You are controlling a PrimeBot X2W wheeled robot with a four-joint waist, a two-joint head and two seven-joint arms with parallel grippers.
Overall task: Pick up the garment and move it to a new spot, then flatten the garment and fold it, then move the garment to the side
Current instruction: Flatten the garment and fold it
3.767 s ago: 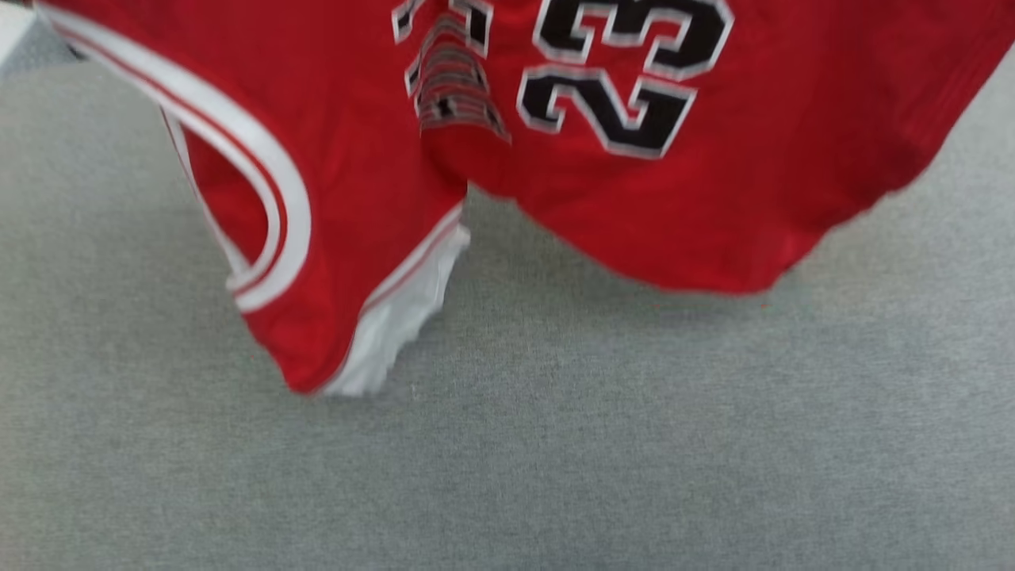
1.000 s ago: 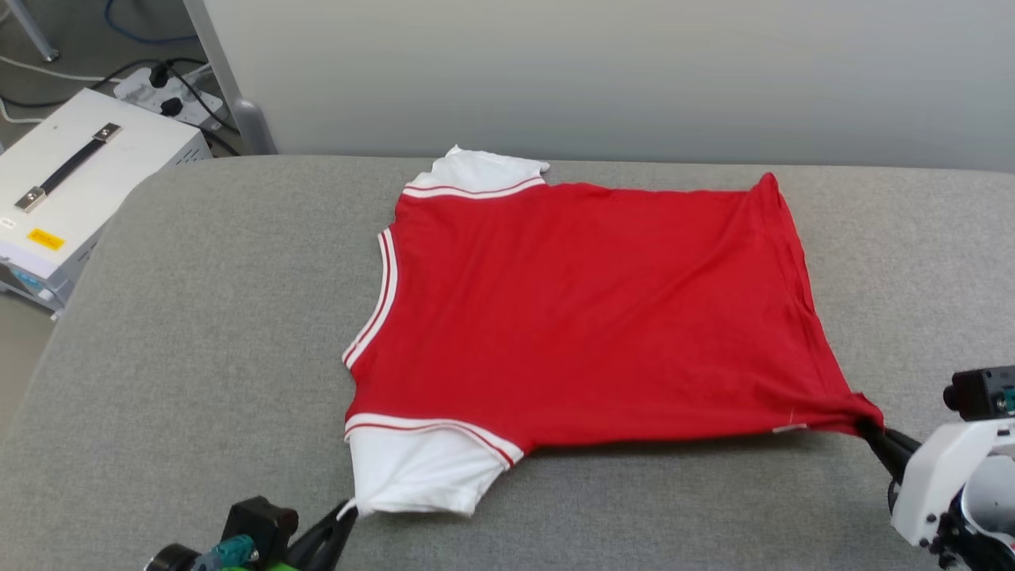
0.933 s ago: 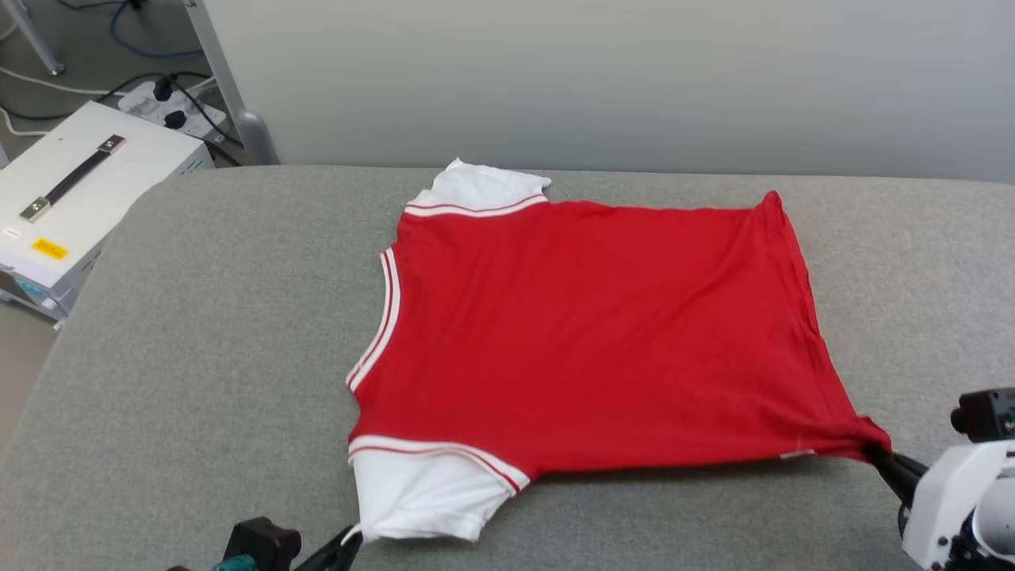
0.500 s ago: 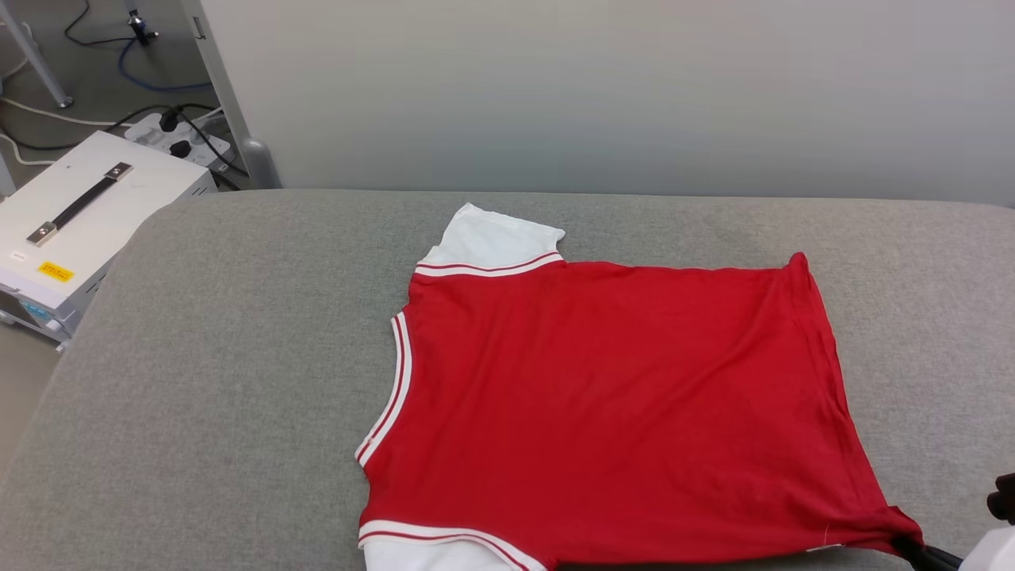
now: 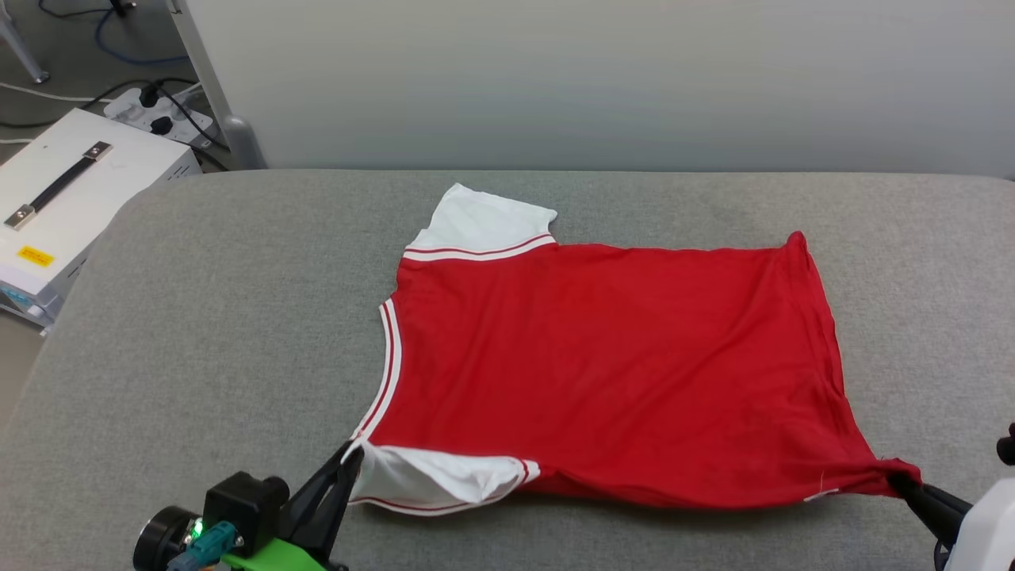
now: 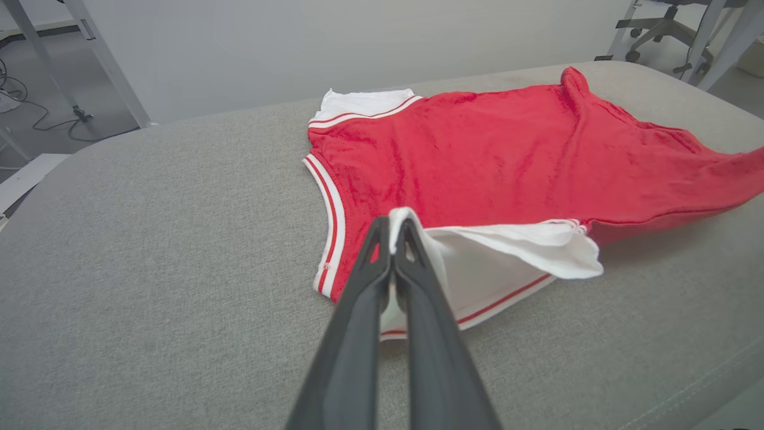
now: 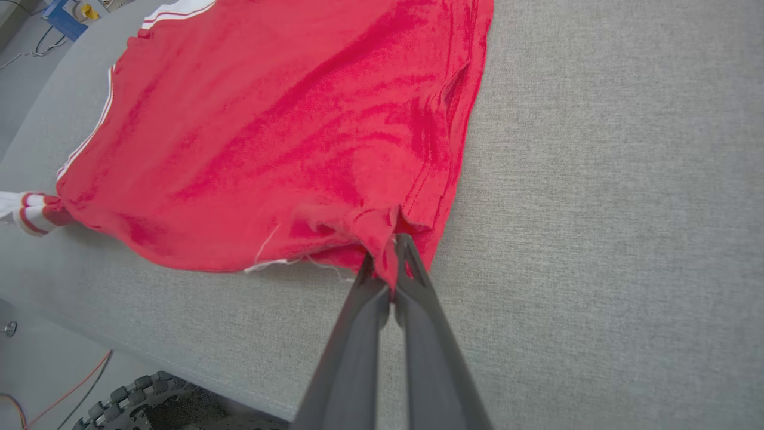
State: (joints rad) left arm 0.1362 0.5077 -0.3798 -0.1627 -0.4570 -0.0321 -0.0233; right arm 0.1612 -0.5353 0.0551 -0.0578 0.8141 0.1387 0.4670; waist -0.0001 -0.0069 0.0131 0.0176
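garment (image 5: 603, 373) lies spread plain red side up, centre to right of head view, on grey padded table (image 5: 198, 333); one white sleeve flat at upper middle, other white sleeve at lower middle lifted and curled over, striped trim showing; left gripper (image 5: 353, 456) at lower left, fingers clenched on that lower sleeve's edge, left wrist view shows white cloth pinched between the tips and raised off the surface; right gripper (image 5: 904, 480) at lower right edge, fingers clamped on the red hem corner, cloth bunched and drawn to a point there, right wrist view shows same pinch; white box (image 5: 71, 182) with black handle upper left beside table, power strip (image 5: 155, 111) on floor behind it
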